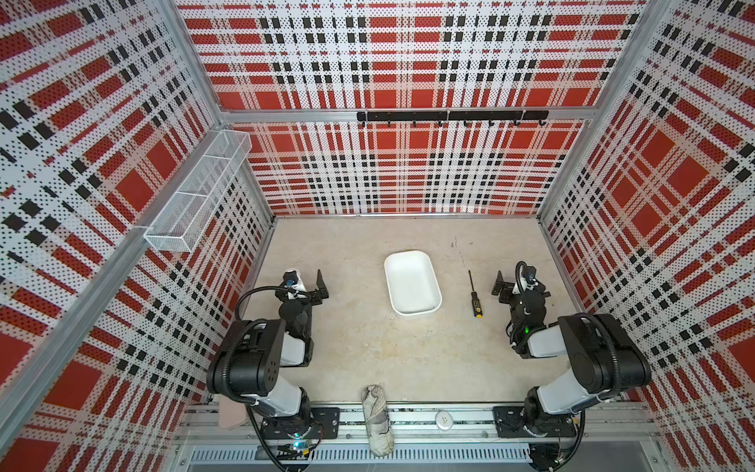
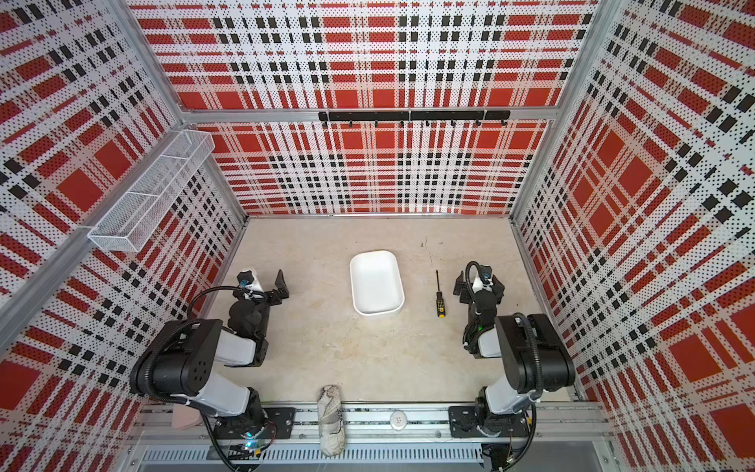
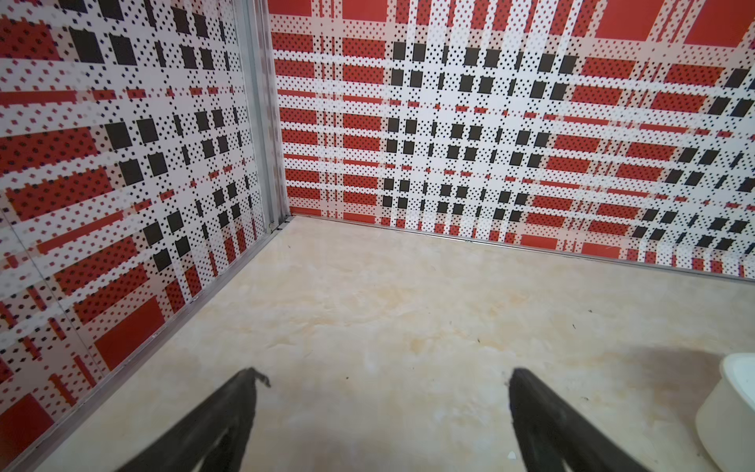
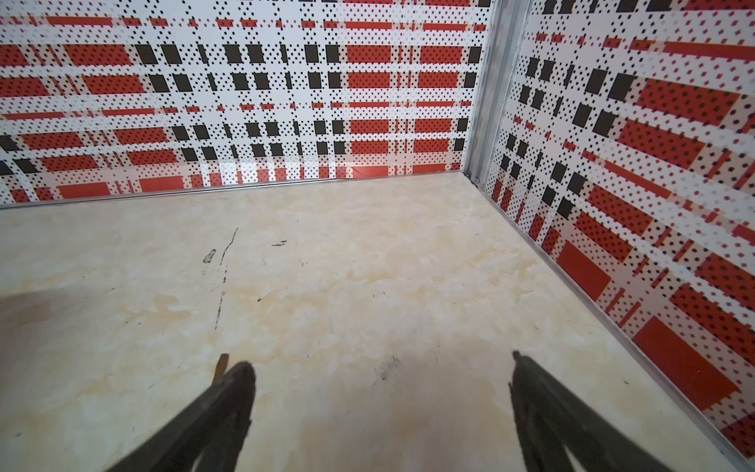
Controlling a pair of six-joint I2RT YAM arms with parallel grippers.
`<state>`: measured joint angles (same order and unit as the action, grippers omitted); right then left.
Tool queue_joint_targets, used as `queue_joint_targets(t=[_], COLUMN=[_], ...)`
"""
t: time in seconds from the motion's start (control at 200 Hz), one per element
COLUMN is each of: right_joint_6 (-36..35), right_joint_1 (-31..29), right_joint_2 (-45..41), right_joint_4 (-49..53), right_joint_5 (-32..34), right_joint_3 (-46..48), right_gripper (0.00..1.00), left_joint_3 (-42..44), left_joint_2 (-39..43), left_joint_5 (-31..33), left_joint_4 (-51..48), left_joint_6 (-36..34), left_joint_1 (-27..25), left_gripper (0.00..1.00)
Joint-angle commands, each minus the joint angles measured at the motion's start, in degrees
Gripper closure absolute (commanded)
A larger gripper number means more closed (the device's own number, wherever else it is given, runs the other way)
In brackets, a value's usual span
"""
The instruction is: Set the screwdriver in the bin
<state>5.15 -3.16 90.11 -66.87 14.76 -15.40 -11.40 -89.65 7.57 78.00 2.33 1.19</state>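
The screwdriver (image 1: 474,300) (image 2: 439,300) lies flat on the beige table, right of centre. Its yellow end cap points to the front and its thin shaft to the back. The bin (image 1: 410,282) (image 2: 376,282), a shallow white tray, stands empty just to its left; its corner (image 3: 731,408) shows in the left wrist view. My right gripper (image 1: 515,282) (image 4: 380,363) hovers low just right of the screwdriver, open and holding nothing. My left gripper (image 1: 307,282) (image 3: 384,376) is well left of the bin, open over bare table.
A white wire-mesh basket (image 1: 196,192) hangs on the left wall. A black hook rail (image 1: 449,116) runs along the back wall. A rolled cloth bundle (image 1: 378,421) lies on the front rail. Plaid walls close in three sides.
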Motion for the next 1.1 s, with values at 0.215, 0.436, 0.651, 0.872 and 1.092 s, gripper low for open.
queue_joint_targets(t=[0.215,0.436,0.651,0.872,1.092], right_joint_6=[-0.9,-1.37,0.82,7.34,11.99], right_joint_1=[0.04,-0.17,-0.71,-1.41,-4.29], right_joint_2=[0.01,-3.82,-11.7,-10.7,-5.94], right_joint_4=[-0.96,7.91,40.77,70.61,86.82], right_joint_5=[-0.82,-1.66,-5.0,-14.37,-17.01], right_joint_3=[-0.62,-3.85,-17.82,-32.69,-40.68], right_gripper=[0.0,0.0,0.0,0.0,0.0], left_joint_3=[-0.66,-5.75,-13.86,-21.44,-29.38], left_joint_2=[-0.46,5.88,14.65,16.21,12.61], left_joint_5=[0.1,-2.65,-7.0,-13.23,-19.92], left_joint_4=[1.88,-12.61,-28.0,-40.99,-54.91], left_joint_6=[-0.35,-1.31,4.01,8.21,11.26], left_joint_1=[-0.08,-0.08,-0.9,-2.71,-3.96], left_gripper=[0.02,0.02,0.02,0.02,0.02])
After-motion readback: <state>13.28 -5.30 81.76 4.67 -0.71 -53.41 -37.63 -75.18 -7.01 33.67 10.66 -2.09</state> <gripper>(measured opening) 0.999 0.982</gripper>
